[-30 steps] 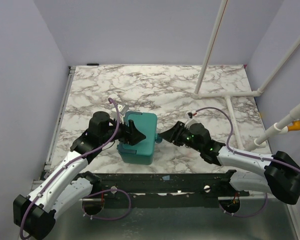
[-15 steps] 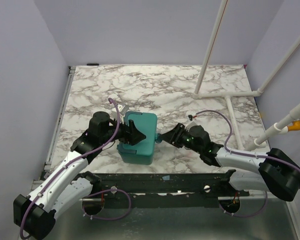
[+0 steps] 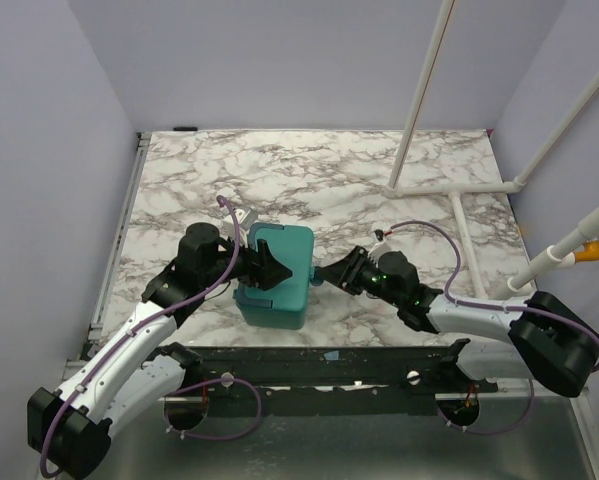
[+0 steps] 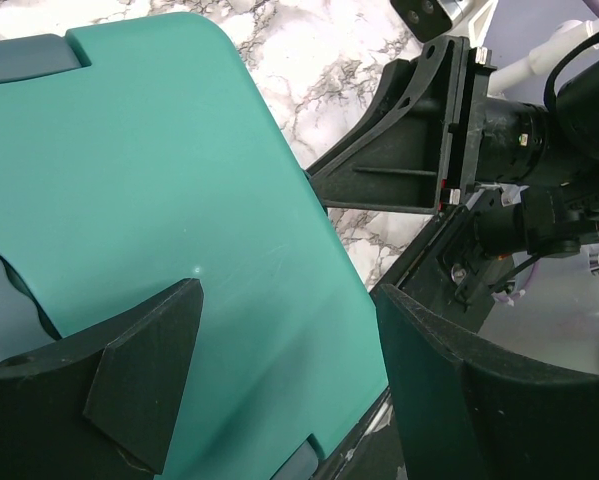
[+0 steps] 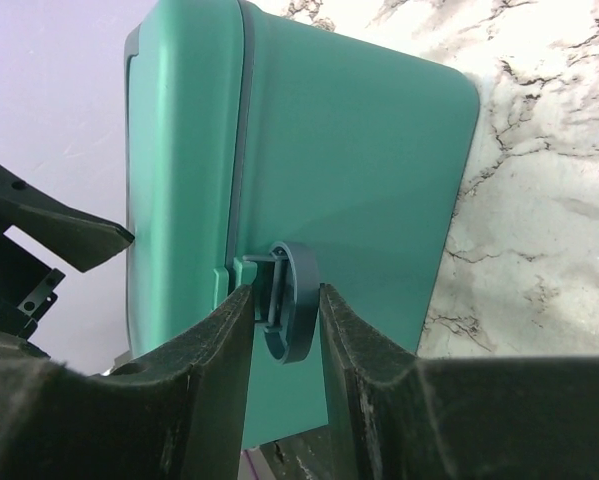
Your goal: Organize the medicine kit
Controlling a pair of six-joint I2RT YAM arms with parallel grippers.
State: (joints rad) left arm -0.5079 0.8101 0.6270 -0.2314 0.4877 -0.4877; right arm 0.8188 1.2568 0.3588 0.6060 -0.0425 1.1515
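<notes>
Bearing surface: white marble-patterned worktop (image 3: 379,190), grey-veined, with purple walls around it.
Medicine kit: teal-green rectangular plastic box with rounded corners (image 3: 279,275), lid down on its base. It stands near the middle of the worktop, towards the near edge, between the two arms.
Left gripper (image 4: 287,295): at the kit's left side. Its black fingers (image 4: 139,380) are spread wide, one lying over the kit's broad teal face and the other just past that face's edge. No clamp on the box shows.
Right gripper (image 3: 321,275): at the kit's right side. Its fingers (image 5: 209,350) are drawn narrow and pinch the latch from both sides.
Latch: small round grey-blue plastic latch (image 5: 297,290), on the kit's right-hand side at the seam between lid and base.
</notes>
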